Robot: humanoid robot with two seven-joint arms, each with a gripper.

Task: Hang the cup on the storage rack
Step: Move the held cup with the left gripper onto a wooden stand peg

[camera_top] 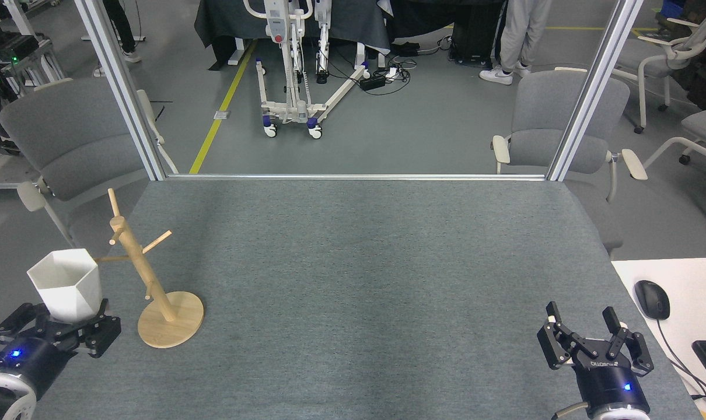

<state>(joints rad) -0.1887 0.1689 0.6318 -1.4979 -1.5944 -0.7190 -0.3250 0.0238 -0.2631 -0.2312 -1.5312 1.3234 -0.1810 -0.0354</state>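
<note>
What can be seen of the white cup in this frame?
The cup is matte white and faceted, with a hexagonal open rim and a body tapering downward. It stands roughly upright, mouth up, its base held in the left gripper at the table's near left corner. It looks empty. Its handle is not visible from this view. It sits left of the storage rack, whose lowest left peg points at its rim; whether they touch cannot be told.
</note>
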